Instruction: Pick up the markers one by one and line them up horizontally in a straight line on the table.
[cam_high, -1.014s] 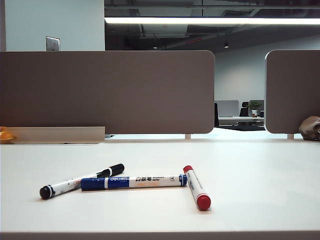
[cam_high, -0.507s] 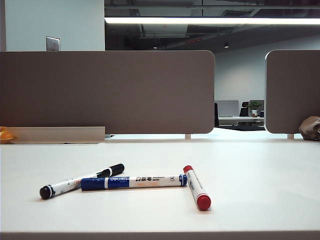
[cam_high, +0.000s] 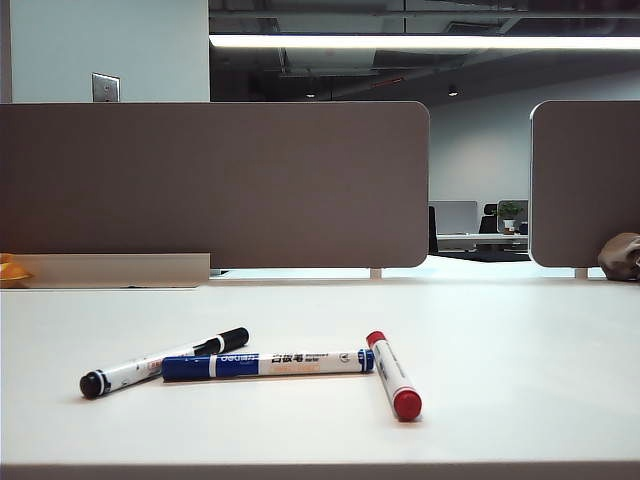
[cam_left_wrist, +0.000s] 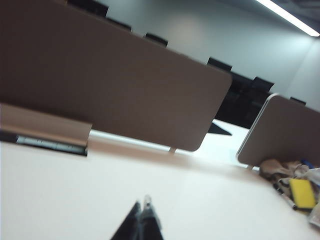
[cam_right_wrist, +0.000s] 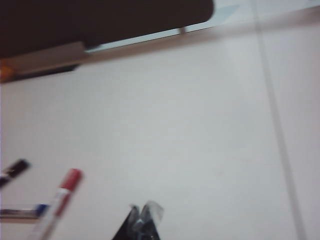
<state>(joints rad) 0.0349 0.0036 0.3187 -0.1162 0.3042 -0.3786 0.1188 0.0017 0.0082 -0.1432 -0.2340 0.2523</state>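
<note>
Hovering above the surface (cam_high: 500, 330) with our left claw (cam_left_wrist: 144, 212) and right claw (cam_right_wrist: 145, 215) both closed and empty, we see the markers (cam_high: 267, 364) lying crooked and untouched, awaiting alignment.

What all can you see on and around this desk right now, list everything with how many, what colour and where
black marker: one, white barrel, black cap, front left of the table, angled.
blue marker: one, white and blue, lying level at front centre, its left end by the black marker.
red marker: one, white barrel, red cap, right of the blue one, pointing toward the camera.
table: one, off-white.
partition panels: two, brown-grey, along the back edge.
orange object: one, far left at the back, unclear what.
clutter: several items incl. something yellow, beside the right panel.
left gripper: shut, empty, above bare table.
right gripper: shut, empty, near the red marker.
</note>
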